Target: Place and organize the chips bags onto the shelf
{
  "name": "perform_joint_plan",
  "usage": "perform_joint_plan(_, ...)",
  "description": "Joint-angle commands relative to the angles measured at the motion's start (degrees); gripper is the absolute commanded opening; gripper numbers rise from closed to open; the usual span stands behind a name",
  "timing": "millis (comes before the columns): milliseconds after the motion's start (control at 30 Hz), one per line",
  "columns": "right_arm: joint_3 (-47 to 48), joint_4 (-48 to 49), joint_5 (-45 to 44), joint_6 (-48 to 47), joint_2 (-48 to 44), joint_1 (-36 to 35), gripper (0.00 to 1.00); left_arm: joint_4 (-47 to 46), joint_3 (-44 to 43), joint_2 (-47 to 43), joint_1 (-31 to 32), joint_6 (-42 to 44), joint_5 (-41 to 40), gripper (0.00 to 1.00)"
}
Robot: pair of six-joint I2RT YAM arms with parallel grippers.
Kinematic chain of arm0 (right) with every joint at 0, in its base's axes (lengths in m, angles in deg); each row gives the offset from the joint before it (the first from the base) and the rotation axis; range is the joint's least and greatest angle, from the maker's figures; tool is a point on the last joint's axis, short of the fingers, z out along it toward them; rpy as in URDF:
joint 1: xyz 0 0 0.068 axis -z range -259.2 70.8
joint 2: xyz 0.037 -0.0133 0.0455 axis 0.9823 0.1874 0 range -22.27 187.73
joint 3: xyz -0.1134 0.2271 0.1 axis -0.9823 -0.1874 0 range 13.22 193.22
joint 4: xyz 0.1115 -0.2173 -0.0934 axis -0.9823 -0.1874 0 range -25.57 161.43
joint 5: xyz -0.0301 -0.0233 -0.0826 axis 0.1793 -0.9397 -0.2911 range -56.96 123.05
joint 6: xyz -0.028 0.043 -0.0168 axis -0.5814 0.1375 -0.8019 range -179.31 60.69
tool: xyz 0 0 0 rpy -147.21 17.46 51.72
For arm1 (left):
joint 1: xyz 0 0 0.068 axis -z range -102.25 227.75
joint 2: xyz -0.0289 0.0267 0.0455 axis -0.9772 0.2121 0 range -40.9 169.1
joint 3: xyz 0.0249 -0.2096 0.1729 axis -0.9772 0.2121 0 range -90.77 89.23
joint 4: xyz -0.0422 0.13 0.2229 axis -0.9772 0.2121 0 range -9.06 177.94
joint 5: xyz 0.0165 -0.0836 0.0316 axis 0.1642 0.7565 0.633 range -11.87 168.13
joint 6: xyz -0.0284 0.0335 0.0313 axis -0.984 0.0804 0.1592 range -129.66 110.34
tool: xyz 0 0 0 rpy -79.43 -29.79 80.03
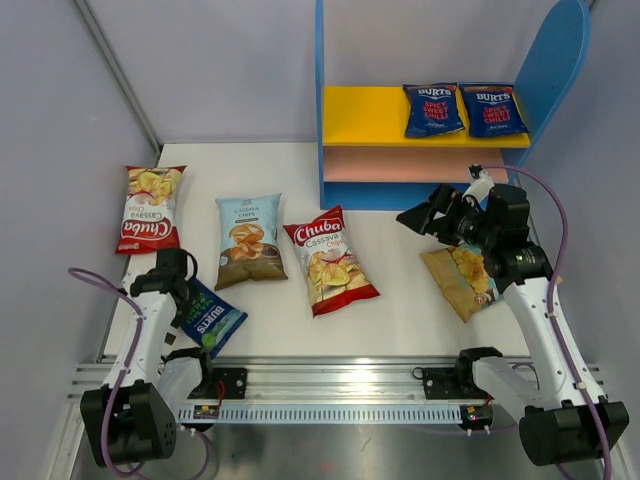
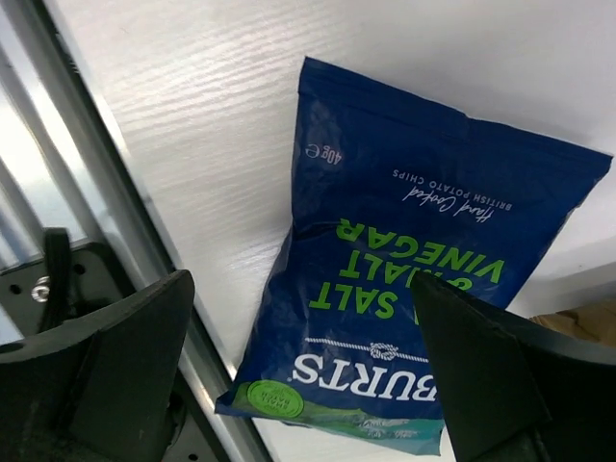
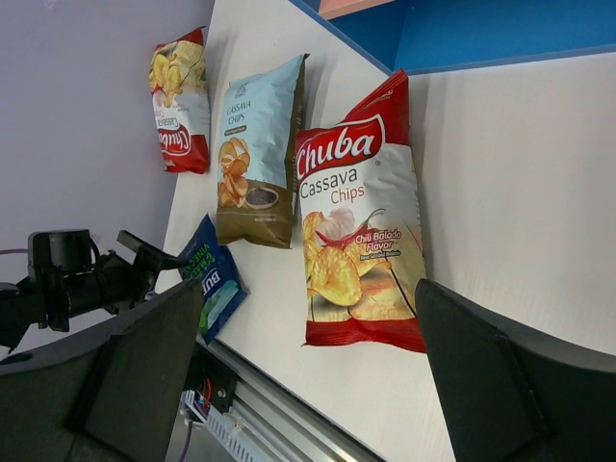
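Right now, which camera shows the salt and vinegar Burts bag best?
Left wrist: the bag fills the frame, label readable. The top view shows it small, partly under the left arm. The right wrist shows it far off, partly hidden.

Dark blue Burts bag [image 2: 414,241], red-white Chuba bag [image 3: 358,217]

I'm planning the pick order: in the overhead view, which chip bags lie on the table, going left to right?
red-white Chuba bag → blue Burts salt and vinegar bag → light blue cassava chips bag → second Chuba bag → tan bag
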Motion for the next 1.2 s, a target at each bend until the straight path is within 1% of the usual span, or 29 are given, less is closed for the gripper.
perform_joint_plan(0, -0.2, 3.9, 2.9, -1.8, -2.2, 0.1, 1.00, -6.5, 4.4, -0.7, -0.4, -2.1, 3.9, 0.99)
perform_joint_plan(167, 0.0, 4.4, 3.6, -1.7, -3.7, 0.1, 0.99, -14.6, 10.6, -2.1, -0.3, -1.8, 8.1, 0.99)
perform_joint_plan(267, -0.1, 4.6, 3.7, -1.5, -3.8, 0.1, 1.00, -17.7, 12.3, -4.2, -0.4, -0.4, 9.2, 0.99)
perform_joint_plan(333, -0.4, 4.6, 3.5, -1.4, -3.7, 0.1, 0.99, -21.6, 13.3, -6.1, -0.3, 0.3, 12.0, 0.99)
perform_joint_plan(367, -0.5, 4.9, 3.5, -1.2, -3.7, 0.1, 0.99, -22.6, 14.5, -6.4, -0.4, 0.3, 12.7, 0.97)
perform_joint_plan(433, -0.3, 5.0, 3.5, -0.9, -3.4, 0.1, 0.99, -26.0, 15.7, -6.8, -0.4, 0.5, 14.7, 0.91)
perform_joint_plan(533, -0.2, 5.0, 3.5, -0.6, -3.1, 0.1, 0.99, -26.7, 15.9, -6.8, -0.3, 0.8, 15.0, 0.64)
perform_joint_plan(567, -0.2, 5.2, 3.5, -0.4, -3.0, 0.1, 0.99, -26.2, 15.8, -7.2, -0.4, 0.8, 14.8, 0.58)
perform_joint_plan(600, -0.3, 5.2, 3.6, -0.4, -2.8, 0.1, 0.99, -25.9, 15.2, -7.6, -0.3, 0.8, 14.3, 0.38)
perform_joint_plan(667, -0.6, 5.8, 3.9, 0.4, -2.4, 0.1, 0.99, -24.3, 14.5, -8.3, -0.3, 0.5, 13.3, 0.28)
perform_joint_plan(700, -1.0, 6.2, 4.1, 1.0, -2.3, 0.1, 0.99, -23.9, 13.9, -9.2, -0.4, 0.3, 12.9, 0.16)
perform_joint_plan(833, -2.5, 8.1, 5.7, 2.7, -1.4, 0.1, 0.99, -20.4, 12.0, -12.2, -0.3, -0.5, 11.7, 0.04)
perform_joint_plan(933, -3.9, 10.0, 7.1, 4.3, -0.6, 0.1, 0.99, -16.7, 9.3, -15.4, -0.3, -0.8, 9.7, 0.01)
perform_joint_plan(1000, -6.5, 14.9, 10.6, 6.4, -0.2, 0.1, 0.99, -14.8, 7.1, -17.3, -0.3, -0.4, 8.0, 0.00)
perform_joint_plan(1033, -7.7, 17.2, 13.4, 10.0, -0.1, 0.1, 0.99, -13.0, 4.7, -18.7, -0.3, 0.0, 7.3, 0.00)
perform_joint_plan(1067, -9.1, 23.3, 14.9, 12.3, 0.3, 0.0, 0.99, -12.3, 3.5, -19.5, -0.3, 1.1, 6.6, 0.00)
perform_joint_plan(1100, -11.7, 27.1, 16.1, 16.7, 0.5, -0.1, 1.00, -10.8, 2.3, -20.1, -0.3, 1.6, 6.0, 0.00)
perform_joint_plan(1167, -13.5, 33.2, 17.5, 20.2, 1.5, -1.2, 0.99, -9.3, -1.7, -21.6, -0.3, 2.9, 5.3, 0.00)
